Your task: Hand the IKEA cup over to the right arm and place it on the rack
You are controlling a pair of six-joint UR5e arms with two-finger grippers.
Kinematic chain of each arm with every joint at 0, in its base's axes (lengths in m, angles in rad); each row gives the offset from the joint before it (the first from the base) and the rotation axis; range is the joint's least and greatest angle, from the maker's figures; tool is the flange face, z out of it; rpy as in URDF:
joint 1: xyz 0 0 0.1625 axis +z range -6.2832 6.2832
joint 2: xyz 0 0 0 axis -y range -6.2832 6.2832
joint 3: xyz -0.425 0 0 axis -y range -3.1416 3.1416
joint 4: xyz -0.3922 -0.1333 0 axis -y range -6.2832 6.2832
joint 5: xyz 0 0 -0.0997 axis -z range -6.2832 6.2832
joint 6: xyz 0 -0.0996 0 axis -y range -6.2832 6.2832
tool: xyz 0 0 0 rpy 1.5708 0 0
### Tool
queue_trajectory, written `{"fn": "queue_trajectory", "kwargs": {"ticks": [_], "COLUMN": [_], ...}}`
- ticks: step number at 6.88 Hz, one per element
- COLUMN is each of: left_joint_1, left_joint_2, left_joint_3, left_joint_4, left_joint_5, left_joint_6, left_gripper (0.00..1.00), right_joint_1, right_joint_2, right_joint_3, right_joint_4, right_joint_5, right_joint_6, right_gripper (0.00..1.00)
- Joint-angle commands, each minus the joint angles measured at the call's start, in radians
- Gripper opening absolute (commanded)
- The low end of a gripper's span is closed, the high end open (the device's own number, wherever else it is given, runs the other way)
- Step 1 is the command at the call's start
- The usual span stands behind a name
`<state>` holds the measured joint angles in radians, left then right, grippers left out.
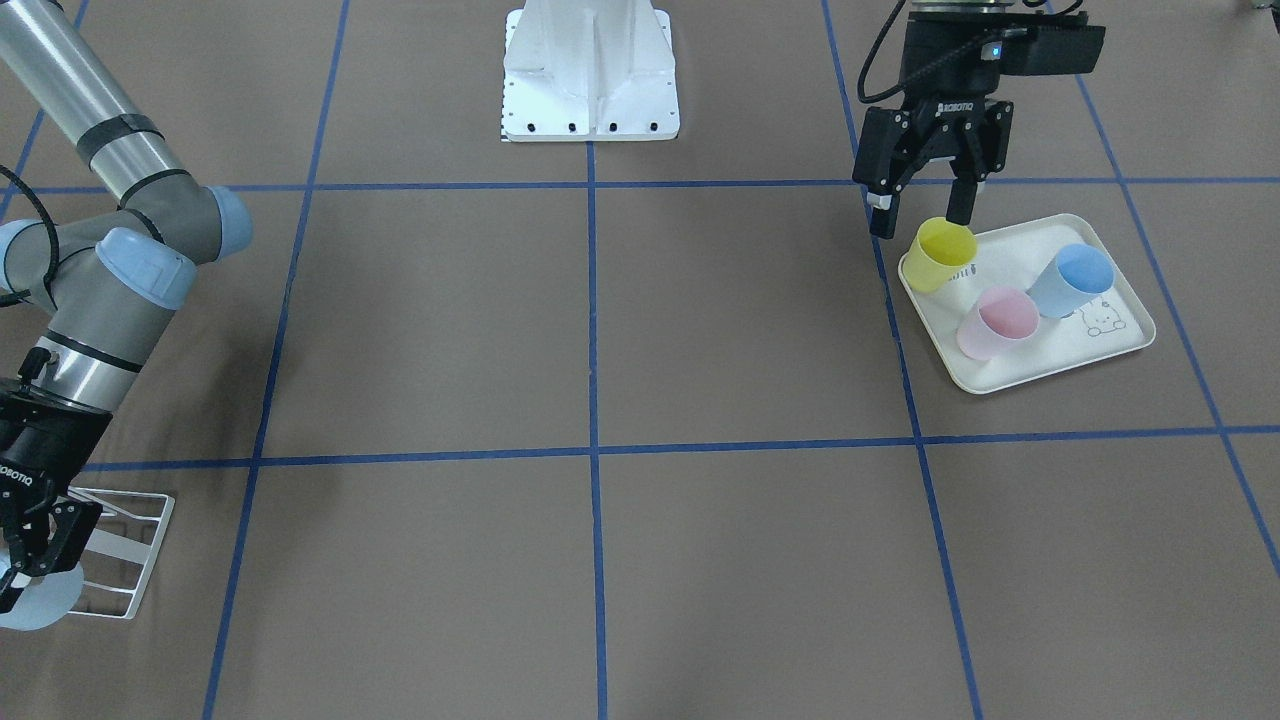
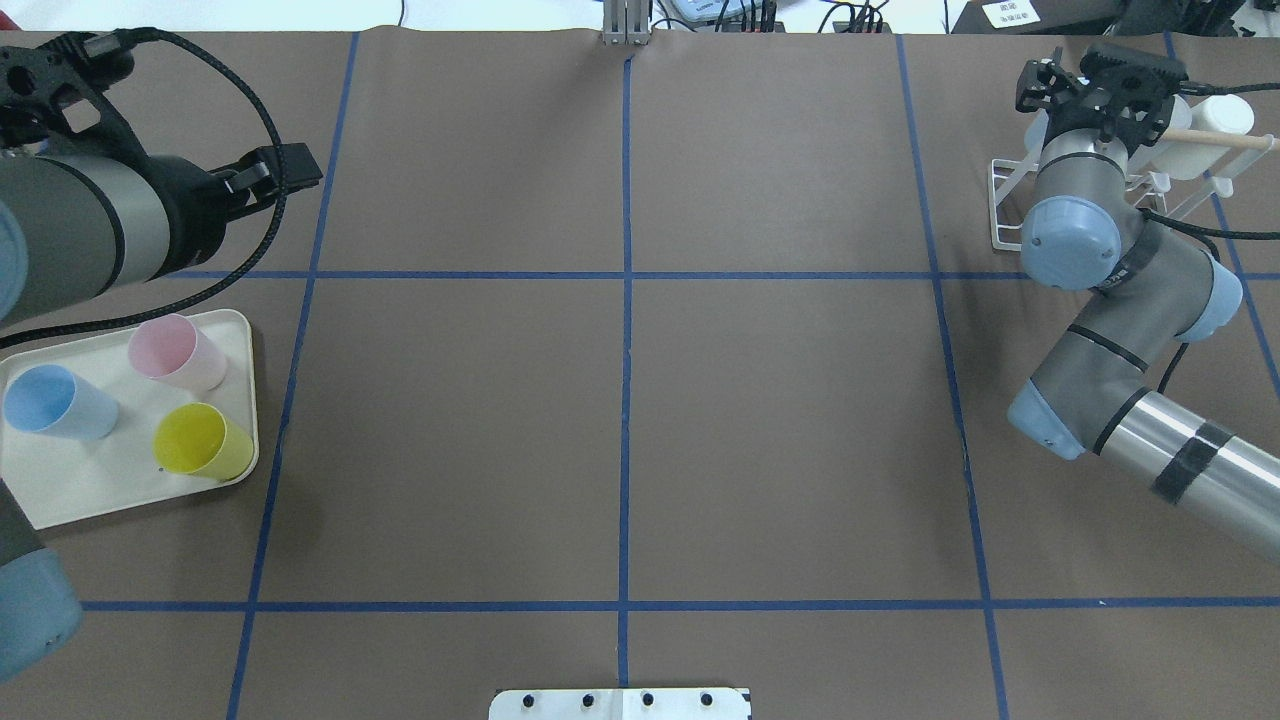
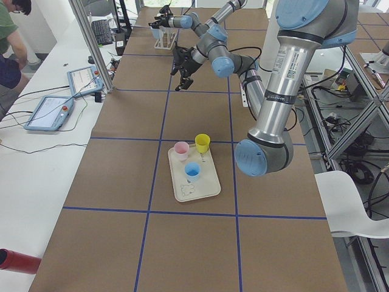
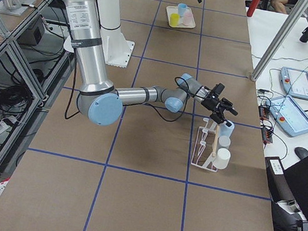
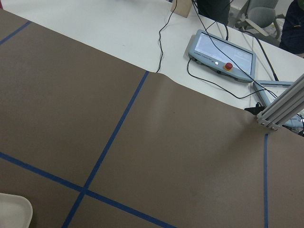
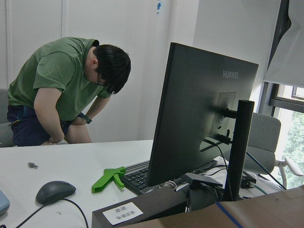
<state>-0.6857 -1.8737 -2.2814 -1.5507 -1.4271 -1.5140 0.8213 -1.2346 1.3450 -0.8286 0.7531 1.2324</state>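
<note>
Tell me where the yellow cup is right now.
In the overhead view the yellow cup stands on the cream tray on the robot's left side, next to the pink cup and the blue cup.

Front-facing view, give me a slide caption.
Left end effector open, raised near the cup tray; right end effector at the rack.

Tray [image 2: 100, 480] lies on counter [image 2: 620, 420] at robot's left end. On tray, 3 cups: far cup [image 2: 175, 352] at edge away fr robot, outer cup [image 2: 50, 400] twd counter's end, inner cup [image 2: 200, 440] twd counter middle & nearest robot. Rack [image 4: 202, 148] stands well apart fr tray, at opposite end, farther fr robot than tray is. Rack cups [image 4: 222, 158] sit on its side away fr robot.
</note>
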Motion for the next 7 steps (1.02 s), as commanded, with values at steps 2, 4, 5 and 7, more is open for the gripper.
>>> {"fn": "queue_trajectory", "kwargs": {"ticks": [2, 4, 5, 7], "left_joint_1": [-0.002, -0.035, -0.075, -0.202], "left_joint_2": [-0.004, 0.002, 0.005, 0.007], "left_joint_3": [-0.003, -0.015, -0.015, -0.015], "left_joint_4": [0.000, 0.001, 0.004, 0.108], "left_joint_5": [-0.003, -0.054, -0.094, -0.281], "left_joint_6": [0.002, 0.005, 0.053, 0.208], "left_gripper": [1.00, 1.00, 1.00, 1.00], "right_joint_1": [0.001, 0.031, 0.048, 0.052], "right_joint_2": [0.007, 0.014, 0.015, 0.001], "right_joint_3": [0.034, 0.125, 0.176, 0.312], "right_joint_4": [0.005, 0.002, 0.000, -0.004], "right_joint_5": [0.000, 0.067, 0.099, 0.191], "right_joint_6": [-0.010, -0.025, -0.036, -0.033], "right_gripper": [1.00, 1.00, 1.00, 1.00]}}
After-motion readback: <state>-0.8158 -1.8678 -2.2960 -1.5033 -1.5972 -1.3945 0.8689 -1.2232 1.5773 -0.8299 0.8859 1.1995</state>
